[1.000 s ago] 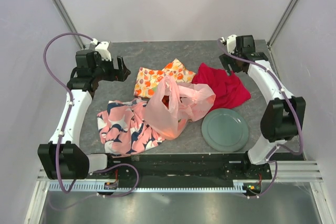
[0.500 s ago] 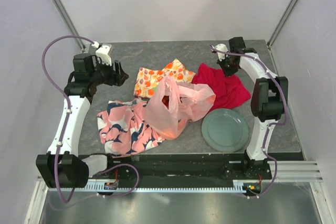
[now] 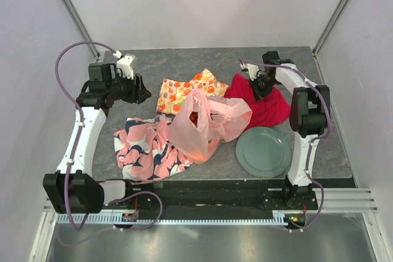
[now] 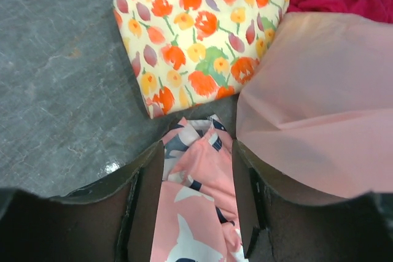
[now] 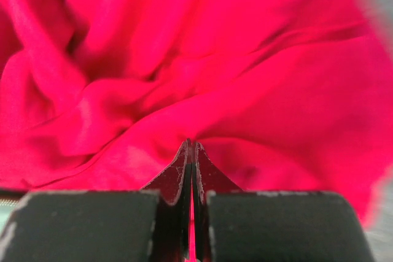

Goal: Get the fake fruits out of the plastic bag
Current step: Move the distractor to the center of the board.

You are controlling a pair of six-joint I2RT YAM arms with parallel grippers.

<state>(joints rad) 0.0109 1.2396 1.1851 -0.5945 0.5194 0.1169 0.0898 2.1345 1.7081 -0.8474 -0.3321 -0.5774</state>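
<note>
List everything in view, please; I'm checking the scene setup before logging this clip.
plastic bag: one, pale pink, mid-table.
fake fruits: count unclear, a reddish shape in the bag's mouth.
flower-printed cloth: one, orange and white, behind the bag.
red cloth: one, far right.
patterned cloth: one, pink and navy, near left.
plate: one, grey-green, near right.
table: one, grey.
left pincer: black, open, left of the flower-printed cloth.
right pincer: black, shut, over the red cloth.
</note>
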